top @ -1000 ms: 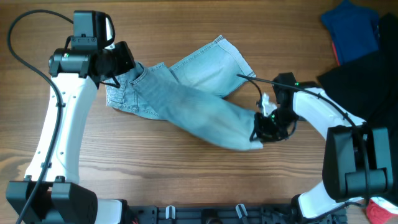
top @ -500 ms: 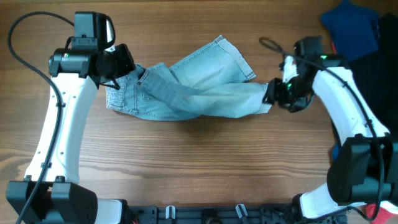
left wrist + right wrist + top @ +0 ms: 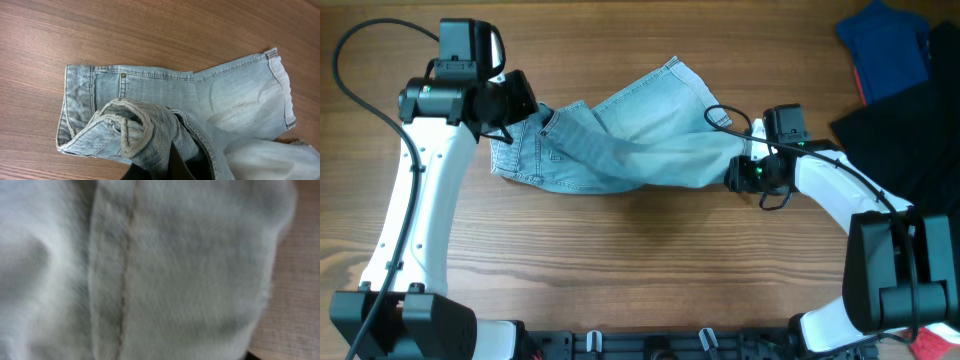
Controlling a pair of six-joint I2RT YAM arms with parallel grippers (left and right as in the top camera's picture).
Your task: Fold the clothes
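The clothes, light blue denim shorts (image 3: 620,140), lie crumpled on the wooden table (image 3: 620,270), one leg stretched out to the right over the other. My left gripper (image 3: 525,105) is shut on the bunched waistband at the shorts' left end; in the left wrist view the denim (image 3: 150,95) folds up into the dark jaws of the left gripper (image 3: 172,167). My right gripper (image 3: 740,172) sits at the hem of the stretched leg. The right wrist view is filled with blurred pale denim (image 3: 175,270), which hides the fingers.
A dark royal-blue garment (image 3: 885,45) and a large black garment (image 3: 910,130) lie at the table's right edge, close behind the right arm. A red item (image 3: 930,342) shows at the bottom right corner. Bare wood lies in front of the shorts.
The right gripper carried the lower leg from the table's front middle up and out to the right, then came back slightly left and down. The left arm stayed still.
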